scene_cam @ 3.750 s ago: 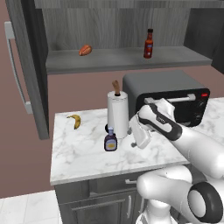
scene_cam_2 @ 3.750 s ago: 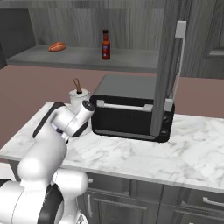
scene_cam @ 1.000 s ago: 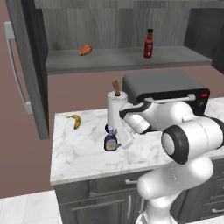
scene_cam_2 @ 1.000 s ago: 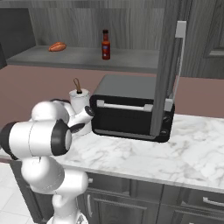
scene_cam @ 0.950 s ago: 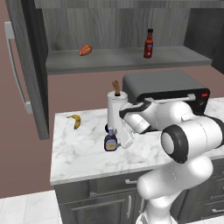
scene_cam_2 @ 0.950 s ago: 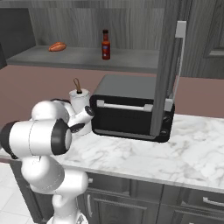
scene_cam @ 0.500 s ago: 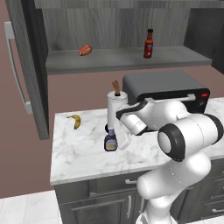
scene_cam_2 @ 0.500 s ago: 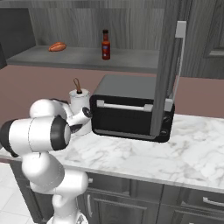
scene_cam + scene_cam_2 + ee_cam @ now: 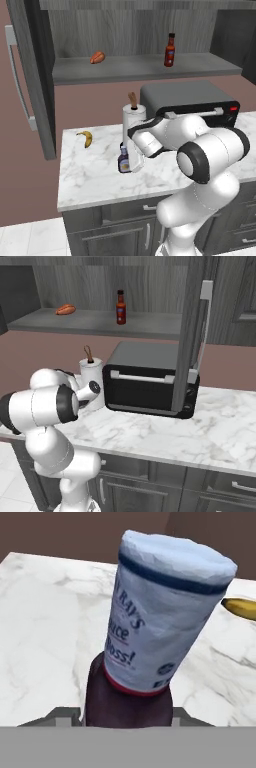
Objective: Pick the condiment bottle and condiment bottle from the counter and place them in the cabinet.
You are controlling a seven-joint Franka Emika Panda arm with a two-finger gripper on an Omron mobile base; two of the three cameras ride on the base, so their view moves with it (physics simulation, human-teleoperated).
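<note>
Pincer (image 9: pixel 131 161) pressed low against the squat dark-purple condiment bottle (image 9: pixel 123 160) on the marble surface (image 9: pixel 95 175), the bottle's pale cap and label looming close in the hand view (image 9: pixel 160 612) with the dark body sitting between the two finger tips at the bottom edge. Whether the jaws have fully closed on the bottle cannot be told from these views; they stand close around it at the least. The bottle rests upright on the surface just in front of the tall white paper-towel roll (image 9: pixel 134 120), with a banana (image 9: pixel 86 137) well apart toward the surface's left edge and the black toaster oven (image 9: pixel 190 102) behind the arm. Up on the shelf of the open cabinet (image 9: pixel 145 67), the slim red condiment bottle (image 9: pixel 170 50) already stands upright, near an orange-red item (image 9: pixel 97 57) lying further left. The cabinet's tall door (image 9: pixel 30 75), with its long silver bar handle, hangs open at the left. By the look of it the first bottle is dealt with and the grasp of the second is in hand. The next move calls for a firm hold, then a straight lift clear of the paper-towel roll before swinging up to the shelf.
</note>
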